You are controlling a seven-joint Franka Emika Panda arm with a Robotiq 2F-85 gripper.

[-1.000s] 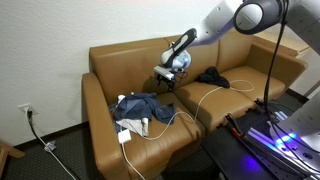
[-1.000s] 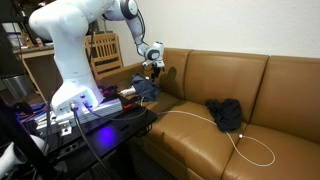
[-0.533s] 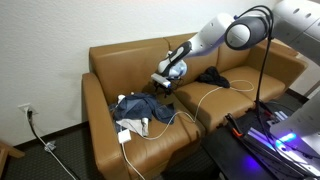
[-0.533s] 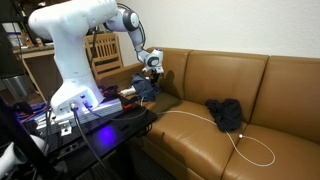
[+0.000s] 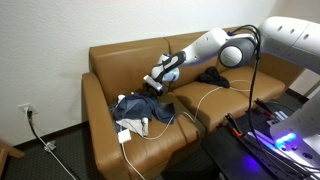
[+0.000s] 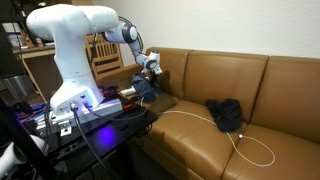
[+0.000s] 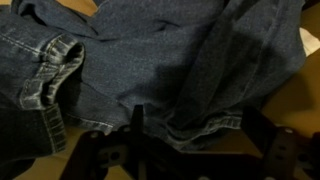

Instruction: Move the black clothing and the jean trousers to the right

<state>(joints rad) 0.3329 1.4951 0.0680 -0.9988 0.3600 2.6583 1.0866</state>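
Note:
The jean trousers [image 5: 140, 107] lie crumpled on one end cushion of the brown sofa, also seen in an exterior view [image 6: 143, 88] and filling the wrist view [image 7: 150, 60]. The black clothing [image 5: 211, 76] lies on the middle cushion and shows in both exterior views [image 6: 225, 113]. My gripper [image 5: 157, 85] hovers just above the trousers' edge, also shown in an exterior view [image 6: 151, 71]. In the wrist view the dark fingers [image 7: 195, 140] stand apart with denim folds between and below them, and nothing is clamped.
A white cable [image 5: 205, 92] runs across the sofa seat [image 6: 255, 150]. A white charger and paper [image 5: 128, 130] lie by the trousers. The sofa backrest [image 5: 130, 60] and armrest [image 5: 95, 110] enclose the trousers. A wooden chair [image 6: 103, 50] stands beside the sofa.
The arm has moved a little sideways above the jean trousers' end of the sofa and lowered, so the gripper is now close over the denim.

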